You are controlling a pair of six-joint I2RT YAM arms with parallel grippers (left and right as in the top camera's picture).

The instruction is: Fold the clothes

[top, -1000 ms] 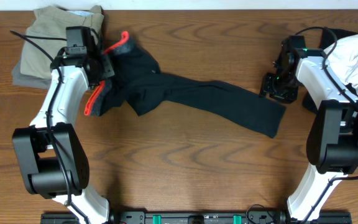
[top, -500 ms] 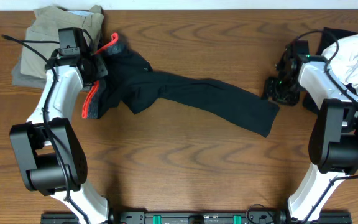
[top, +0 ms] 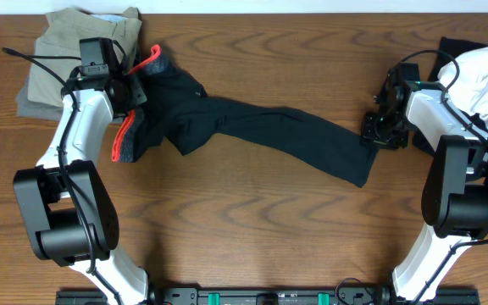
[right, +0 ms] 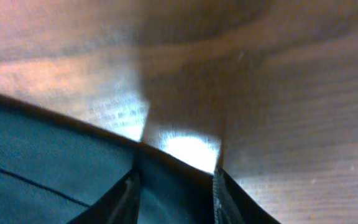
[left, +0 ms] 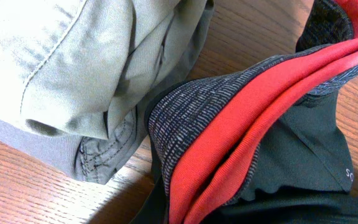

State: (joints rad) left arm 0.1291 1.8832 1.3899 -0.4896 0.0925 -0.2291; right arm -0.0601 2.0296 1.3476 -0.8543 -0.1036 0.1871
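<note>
Straddling hem of black trousers [top: 261,127], right gripper [right: 174,186] spread apart, left gripper [top: 135,88] tips hidden (state unclear)

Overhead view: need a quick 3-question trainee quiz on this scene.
1. True or false: the waistband of the black trousers is lined in blue.
2. Which pile lies next to the left tool? A) beige clothes B) white clothes C) striped towels
3. Fill in: the right tool is at the trousers' ___ end.
Key: 1 false (it is red); 2 A; 3 leg.
</note>
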